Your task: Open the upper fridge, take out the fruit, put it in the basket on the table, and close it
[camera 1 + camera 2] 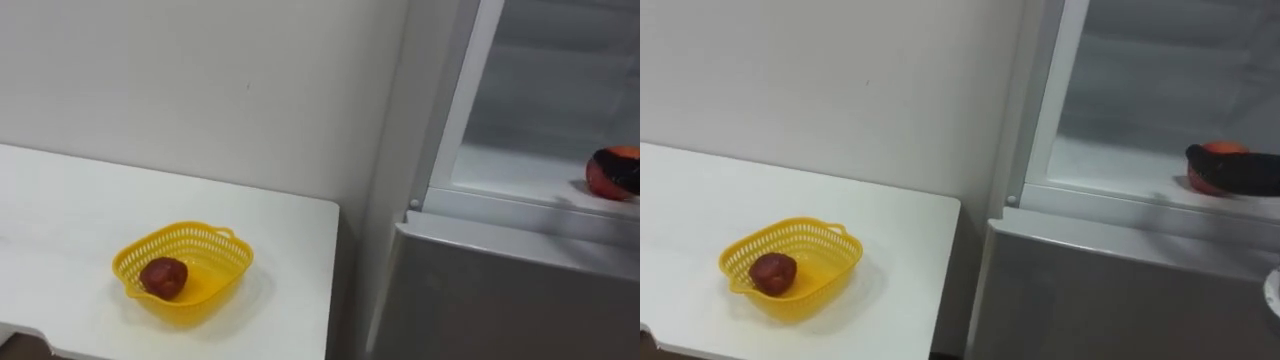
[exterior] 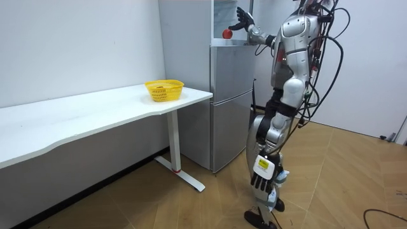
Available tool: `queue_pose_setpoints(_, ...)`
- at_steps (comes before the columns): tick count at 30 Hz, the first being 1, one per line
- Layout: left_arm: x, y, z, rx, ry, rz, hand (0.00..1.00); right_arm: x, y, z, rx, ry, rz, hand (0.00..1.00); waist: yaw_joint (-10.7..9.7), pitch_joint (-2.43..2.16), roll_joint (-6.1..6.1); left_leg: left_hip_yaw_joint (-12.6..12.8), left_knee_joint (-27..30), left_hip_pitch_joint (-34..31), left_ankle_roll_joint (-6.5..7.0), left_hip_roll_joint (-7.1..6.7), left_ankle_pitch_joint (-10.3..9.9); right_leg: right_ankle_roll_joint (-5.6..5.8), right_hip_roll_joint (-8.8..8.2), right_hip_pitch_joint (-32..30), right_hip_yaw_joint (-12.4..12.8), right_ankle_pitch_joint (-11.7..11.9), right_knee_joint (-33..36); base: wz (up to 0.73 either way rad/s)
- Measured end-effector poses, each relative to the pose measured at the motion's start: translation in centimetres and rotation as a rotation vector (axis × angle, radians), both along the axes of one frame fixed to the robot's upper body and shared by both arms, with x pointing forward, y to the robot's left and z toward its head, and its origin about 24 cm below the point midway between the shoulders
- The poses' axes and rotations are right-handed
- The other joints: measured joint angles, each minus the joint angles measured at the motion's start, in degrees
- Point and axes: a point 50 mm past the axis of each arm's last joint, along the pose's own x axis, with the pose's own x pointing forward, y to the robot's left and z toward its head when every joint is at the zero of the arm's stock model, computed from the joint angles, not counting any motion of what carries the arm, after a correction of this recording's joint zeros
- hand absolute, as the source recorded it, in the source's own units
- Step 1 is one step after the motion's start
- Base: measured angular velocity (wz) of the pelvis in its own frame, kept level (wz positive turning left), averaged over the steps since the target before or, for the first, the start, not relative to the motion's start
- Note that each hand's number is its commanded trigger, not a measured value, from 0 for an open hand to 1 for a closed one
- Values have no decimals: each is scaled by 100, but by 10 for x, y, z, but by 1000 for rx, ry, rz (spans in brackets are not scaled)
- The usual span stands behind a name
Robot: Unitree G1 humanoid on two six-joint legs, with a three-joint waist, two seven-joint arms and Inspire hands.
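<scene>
The upper fridge compartment (image 1: pixel 520 110) stands open. On its white shelf (image 1: pixel 1110 160), near the right edge of view, lies a round red-orange fruit (image 1: pixel 603 175). My right hand (image 1: pixel 1240 170) comes in from the right with dark fingers stretched straight across the front of that fruit (image 1: pixel 1202 184), touching or nearly touching it. In the room view the same hand (image 2: pixel 241 22) is raised to the top of the fridge, fingers spread, beside the fruit (image 2: pixel 226 32). My left hand (image 2: pixel 262 173) hangs low at my side, fingers relaxed.
A yellow plastic basket (image 1: pixel 215 235) with a dark red fruit (image 1: pixel 163 276) in it sits near the end of the white table (image 1: pixel 60 220), left of the fridge. The grey lower fridge door (image 1: pixel 500 300) is closed. I stand right before the fridge (image 2: pixel 232 102).
</scene>
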Motion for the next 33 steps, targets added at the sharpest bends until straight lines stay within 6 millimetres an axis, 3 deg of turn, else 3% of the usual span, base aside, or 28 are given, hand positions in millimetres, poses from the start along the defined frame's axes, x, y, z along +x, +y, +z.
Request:
queue_pose_setpoints(7, 3, 1, 0, 15, -2, -25, 0, 4, -10, -7, 39, 32, -53, 0, -7, 1, 20, -71, 114, -222, 1, -15, 0, 3, -8, -158, -64, -1, 11, 6)
queue_pose_setpoints(8, 4, 1, 0, 17, -7, -27, 0, 3, -15, -6, 42, 39, -72, 0, 12, -21, 15, -60, 125, -264, 0, -14, 0, 3, -10, -229, -61, -1, 47, 0)
queue_pose_setpoints(9, 4, 0, -1, 16, -7, -27, 0, 6, -18, -5, 40, 46, -86, 0, 85, 26, 78, -56, 137, -267, 0, -10, 0, 3, -15, -242, -62, -1, 96, 0)
queue_pose_setpoints(11, 4, -1, -1, 17, -3, -38, 0, 10, -22, -4, 25, 75, -107, 0, 79, 55, 167, -41, 132, -286, 0, -8, 0, 3, -23, -267, -63, -1, 107, -2)
queue_pose_setpoints(17, 7, 3, 1, 48, -20, -45, 0, 8, -31, -11, 32, 95, -165, 0, 137, 36, 259, -62, 224, -579, -13, -4, 15, -13, -57, -539, -135, -30, 219, 2)
queue_pose_setpoints(27, 15, 3, 2, 50, -42, -58, 0, 8, -34, -19, 34, 131, -187, 0, 296, 33, 253, -98, 321, -709, -18, -15, 16, -66, -142, -678, -162, -89, 402, 0)
queue_pose_setpoints(31, 15, 4, 3, 55, -44, -56, 0, 8, -35, -21, 57, 137, -182, 0, 276, 8, 218, -153, 379, -783, -25, -43, 18, -72, -152, -709, -221, -138, 404, 12)
queue_pose_setpoints(32, 17, 4, 3, 57, -48, -57, 0, 8, -35, -22, 67, 139, -176, 51, 281, 5, 215, -164, 380, -788, -30, -43, 21, -77, -153, -706, -249, -142, 403, 9)
queue_pose_setpoints(33, 19, 4, 3, 58, -55, -59, 0, 8, -36, -22, 76, 139, -171, 64, 282, 3, 212, -179, 381, -796, -34, -43, 23, -80, -155, -703, -273, -145, 402, 8)
